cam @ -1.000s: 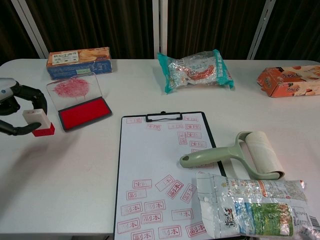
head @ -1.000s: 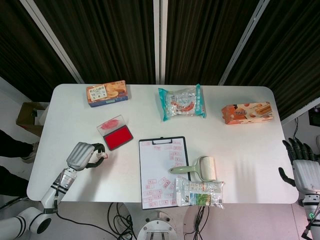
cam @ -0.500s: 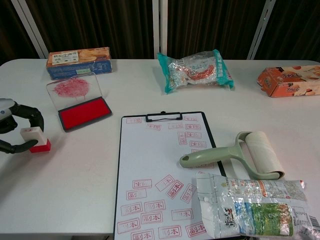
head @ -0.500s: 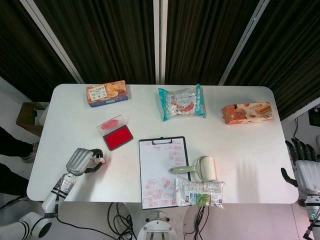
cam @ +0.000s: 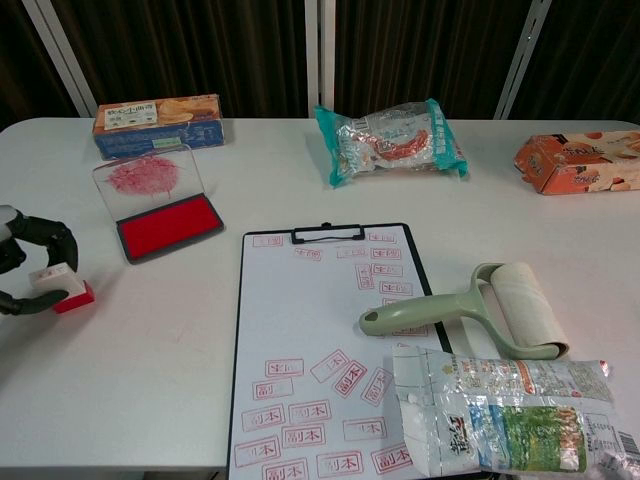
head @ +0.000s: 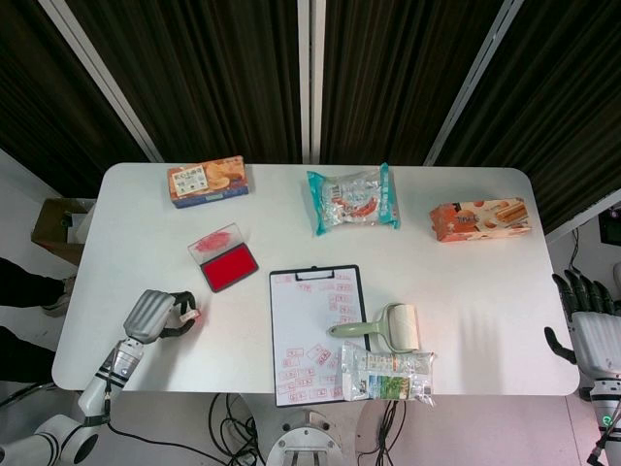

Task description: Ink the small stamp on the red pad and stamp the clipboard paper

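Head view: left hand (head: 152, 316) at the near left of the white table (head: 146, 214), fingers curled around the small white-and-red stamp (head: 191, 314). Open red ink pad (head: 224, 256) just beyond it, black clipboard with stamped white paper (head: 309, 334) to the right. Right hand (head: 592, 332) off the table's right edge, fingers spread, holding nothing.

Chest view: left hand (cam: 18, 270) pinching the stamp (cam: 58, 286), its red base on the tabletop, near the ink pad (cam: 160, 209), well apart from the clipboard (cam: 325, 350).
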Controlling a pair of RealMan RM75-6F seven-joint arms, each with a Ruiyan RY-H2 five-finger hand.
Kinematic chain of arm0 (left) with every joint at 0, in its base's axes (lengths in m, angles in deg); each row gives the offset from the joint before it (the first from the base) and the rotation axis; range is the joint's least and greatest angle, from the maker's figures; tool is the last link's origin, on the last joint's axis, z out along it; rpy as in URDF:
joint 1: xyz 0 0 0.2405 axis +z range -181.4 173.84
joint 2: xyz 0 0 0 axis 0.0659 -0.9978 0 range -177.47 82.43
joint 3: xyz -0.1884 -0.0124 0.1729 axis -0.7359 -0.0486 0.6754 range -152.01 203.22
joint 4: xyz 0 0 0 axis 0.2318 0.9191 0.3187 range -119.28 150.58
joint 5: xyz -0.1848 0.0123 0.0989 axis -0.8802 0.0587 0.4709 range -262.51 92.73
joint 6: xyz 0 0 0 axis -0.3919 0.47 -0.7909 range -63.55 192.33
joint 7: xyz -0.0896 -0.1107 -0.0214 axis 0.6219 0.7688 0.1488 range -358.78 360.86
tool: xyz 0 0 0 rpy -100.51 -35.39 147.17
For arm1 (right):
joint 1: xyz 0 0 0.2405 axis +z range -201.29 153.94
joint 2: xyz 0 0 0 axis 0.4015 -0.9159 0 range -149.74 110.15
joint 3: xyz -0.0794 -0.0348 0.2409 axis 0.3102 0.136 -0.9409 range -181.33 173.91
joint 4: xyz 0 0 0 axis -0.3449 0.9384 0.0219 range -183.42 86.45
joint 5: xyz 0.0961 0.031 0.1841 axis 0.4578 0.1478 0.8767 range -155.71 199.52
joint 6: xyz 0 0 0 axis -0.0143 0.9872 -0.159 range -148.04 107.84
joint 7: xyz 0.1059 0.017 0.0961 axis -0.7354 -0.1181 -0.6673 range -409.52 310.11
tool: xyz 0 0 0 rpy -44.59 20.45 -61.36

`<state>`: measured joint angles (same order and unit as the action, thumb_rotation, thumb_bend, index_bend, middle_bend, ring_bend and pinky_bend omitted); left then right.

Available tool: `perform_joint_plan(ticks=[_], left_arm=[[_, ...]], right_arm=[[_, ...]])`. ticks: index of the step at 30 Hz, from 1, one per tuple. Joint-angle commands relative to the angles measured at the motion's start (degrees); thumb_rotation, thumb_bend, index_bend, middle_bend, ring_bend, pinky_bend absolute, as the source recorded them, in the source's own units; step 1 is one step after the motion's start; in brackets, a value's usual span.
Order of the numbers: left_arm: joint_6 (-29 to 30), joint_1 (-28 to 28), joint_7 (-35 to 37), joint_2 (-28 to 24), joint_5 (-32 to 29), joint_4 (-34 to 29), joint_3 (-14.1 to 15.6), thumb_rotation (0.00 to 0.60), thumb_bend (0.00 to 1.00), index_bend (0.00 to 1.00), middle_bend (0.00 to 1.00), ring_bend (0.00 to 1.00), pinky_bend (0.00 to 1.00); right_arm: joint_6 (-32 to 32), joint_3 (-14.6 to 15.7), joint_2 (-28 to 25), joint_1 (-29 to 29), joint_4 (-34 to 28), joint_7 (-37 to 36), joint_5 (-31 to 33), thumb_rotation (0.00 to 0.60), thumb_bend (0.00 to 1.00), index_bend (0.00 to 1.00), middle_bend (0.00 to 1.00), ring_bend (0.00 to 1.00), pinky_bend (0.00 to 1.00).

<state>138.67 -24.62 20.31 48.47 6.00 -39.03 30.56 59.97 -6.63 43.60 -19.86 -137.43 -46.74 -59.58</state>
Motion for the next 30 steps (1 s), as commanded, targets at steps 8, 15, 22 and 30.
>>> perform_joint_plan(ticks=[8, 15, 22, 30], left_arm=[[0.55, 0.05, 1.86, 0.92, 1.47, 2.52, 0.24, 0.6, 0.2, 0.36, 0.49, 1.0, 1.0], [0.38, -0.03, 2.3, 0.67, 1.42, 2.36, -0.22, 0.6, 0.2, 0.33, 0.48, 1.0, 1.0], [0.28, -0.08, 2.45, 0.56, 1.22, 2.21, -0.74, 0.6, 0.2, 0.33, 0.48, 1.0, 1.0], [0.23, -0.35, 2.66, 0.02, 0.88, 1.79, -1.54, 0.6, 0.19, 0.33, 0.48, 1.0, 1.0]], right_arm=[[0.01, -0.02, -0.23, 0.03, -0.4, 0.28, 0.01, 0.6, 0.27, 0.0, 0.0, 0.0, 0.0], [-0.05, -0.01, -0.09, -0.03, -0.15, 0.25, 0.23, 0.6, 0.28, 0.0, 0.0, 0.0, 0.0], [-0.1, -0.09, -0.1, 0.02, -0.26, 0.48, 0.36, 0.6, 0.28, 0.0, 0.0, 0.0, 0.0], [-0.32, -0.12, -0.05, 0.09, -0.29, 0.69, 0.6, 0.6, 0.28, 0.0, 0.0, 0.0, 0.0]])
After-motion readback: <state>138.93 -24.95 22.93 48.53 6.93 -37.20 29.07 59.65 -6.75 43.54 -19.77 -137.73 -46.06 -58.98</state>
